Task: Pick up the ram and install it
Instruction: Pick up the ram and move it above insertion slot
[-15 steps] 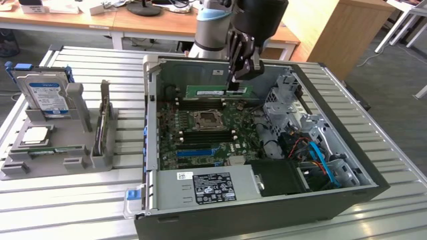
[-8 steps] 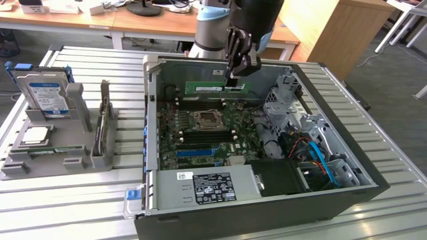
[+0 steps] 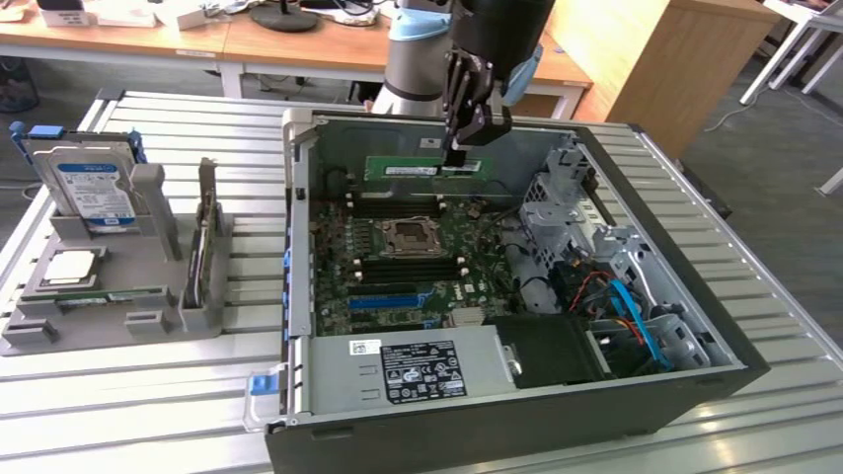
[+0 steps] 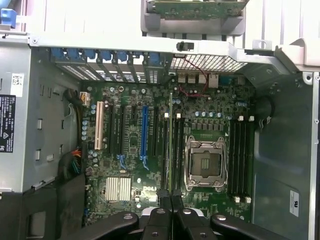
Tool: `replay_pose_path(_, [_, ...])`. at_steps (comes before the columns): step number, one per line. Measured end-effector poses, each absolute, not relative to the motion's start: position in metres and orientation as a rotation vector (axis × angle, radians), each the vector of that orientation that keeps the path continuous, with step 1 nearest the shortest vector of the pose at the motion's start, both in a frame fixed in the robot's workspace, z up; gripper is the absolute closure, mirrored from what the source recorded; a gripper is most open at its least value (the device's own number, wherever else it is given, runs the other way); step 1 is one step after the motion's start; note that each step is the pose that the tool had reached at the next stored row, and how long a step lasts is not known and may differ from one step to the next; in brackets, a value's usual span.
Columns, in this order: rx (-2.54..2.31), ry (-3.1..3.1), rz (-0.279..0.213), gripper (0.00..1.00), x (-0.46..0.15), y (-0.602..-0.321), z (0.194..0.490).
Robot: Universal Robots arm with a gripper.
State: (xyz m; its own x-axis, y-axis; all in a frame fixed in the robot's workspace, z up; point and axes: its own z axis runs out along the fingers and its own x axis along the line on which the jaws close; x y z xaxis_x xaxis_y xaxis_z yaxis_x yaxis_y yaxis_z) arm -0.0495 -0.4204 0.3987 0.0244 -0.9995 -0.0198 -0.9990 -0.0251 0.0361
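Jaws are clenched on the ram [image 3: 402,168]; you see it held level above the motherboard [image 3: 455,247] inside the case [image 3: 461,444].

Beyond the fingers [image 3: 456,148], at the far side of the room, two wooden desks [image 3: 303,44] with orange-brown tops and white frames stand end to end. To the exterior view's right of the fingers stands a pale wooden cabinet [image 3: 672,59]. Farther that way, white table legs [image 3: 791,49] rise from a grey floor [image 3: 777,158]. Below and around the fingers stretches the surface [image 3: 145,395], silver and ribbed in long slats. The light is bright and even, with soft shadows.
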Motion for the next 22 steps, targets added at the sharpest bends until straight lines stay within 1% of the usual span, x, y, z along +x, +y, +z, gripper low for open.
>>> replay_pose_path(8, [2.240, -2.185, -0.062, 0.88, -0.050, -0.420, 0.397])
replay_pose_path(22, [2.240, -2.185, -0.062, 0.88, -0.050, -0.420, 0.379])
